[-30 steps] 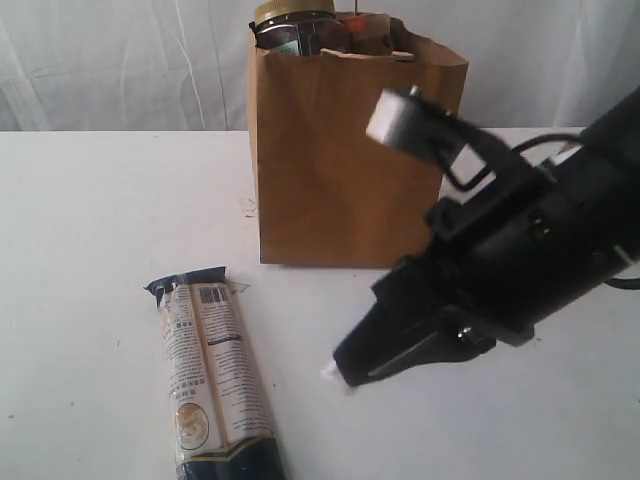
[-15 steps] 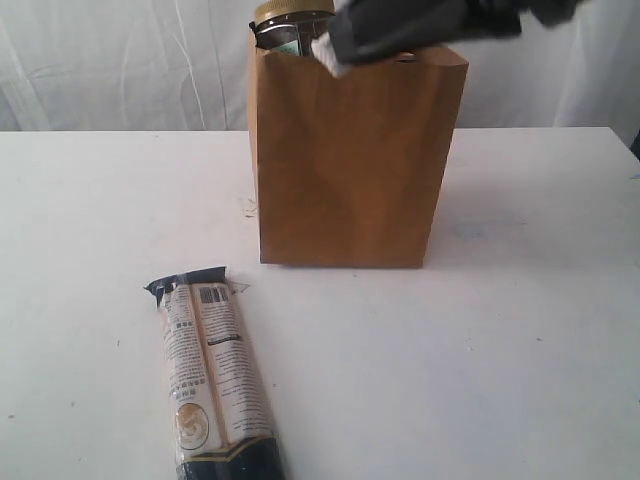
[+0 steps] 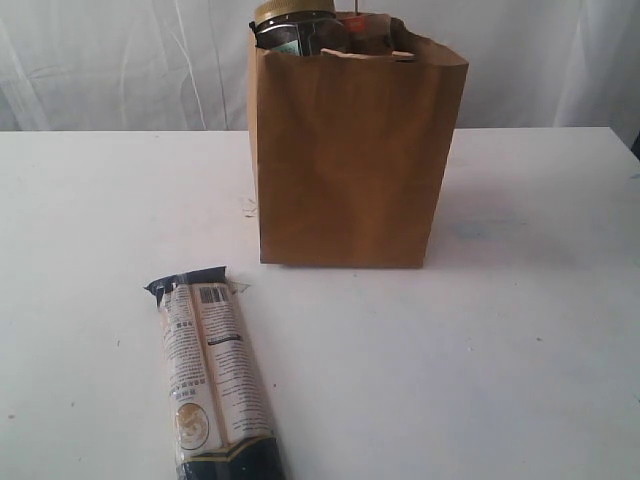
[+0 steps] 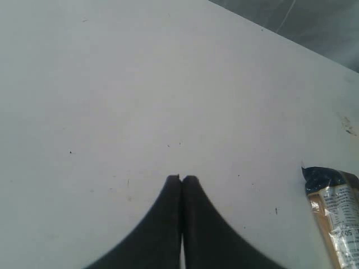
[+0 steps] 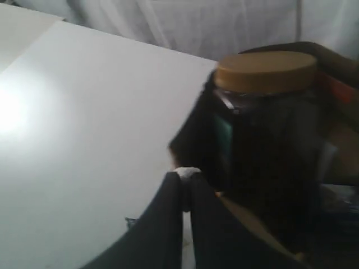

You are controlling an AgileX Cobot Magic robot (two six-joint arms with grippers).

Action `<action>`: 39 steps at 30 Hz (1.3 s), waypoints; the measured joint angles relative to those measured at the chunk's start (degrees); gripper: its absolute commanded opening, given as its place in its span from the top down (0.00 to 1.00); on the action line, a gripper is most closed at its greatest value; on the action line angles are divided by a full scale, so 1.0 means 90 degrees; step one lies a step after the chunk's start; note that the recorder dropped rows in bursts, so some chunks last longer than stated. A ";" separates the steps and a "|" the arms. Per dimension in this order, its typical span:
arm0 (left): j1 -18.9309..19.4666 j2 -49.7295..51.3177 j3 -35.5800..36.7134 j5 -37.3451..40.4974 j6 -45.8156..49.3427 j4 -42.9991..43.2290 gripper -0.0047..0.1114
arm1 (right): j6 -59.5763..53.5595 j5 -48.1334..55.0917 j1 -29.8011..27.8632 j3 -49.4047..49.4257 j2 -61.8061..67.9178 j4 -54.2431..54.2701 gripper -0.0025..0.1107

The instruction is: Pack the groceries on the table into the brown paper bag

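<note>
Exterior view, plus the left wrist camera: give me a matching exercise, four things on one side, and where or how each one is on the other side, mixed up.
Things
1. brown paper bag
2. long cream-black packet
3. yellow-lidded jar
4. left claw

States
A. lying flat on the table
B. shut, over bare tabletop
C. standing upright
D. poking out of the bag's top

Pairs: 1-C, 2-A, 3-D, 4-B

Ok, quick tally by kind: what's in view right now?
Brown paper bag: 1
Yellow-lidded jar, poking out of the bag: 1
Long cream-black packet, on the table: 1
Total: 3; the bag's other contents are too hidden to count.
</note>
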 measured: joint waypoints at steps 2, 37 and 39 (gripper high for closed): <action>0.0000 0.0000 0.0000 0.0000 0.0000 0.0000 0.96 | 0.0118 -0.0018 -0.0113 -0.0025 0.0191 -0.0303 0.98; 0.0000 0.0000 0.0000 0.0000 0.0000 0.0000 0.96 | 0.0954 0.0328 -0.0446 -0.0043 0.0107 -0.2785 0.98; 0.0000 0.0000 0.0000 0.0000 0.0000 0.0000 0.96 | 0.1256 0.0294 -0.0773 -0.0054 -0.0046 -0.2900 0.98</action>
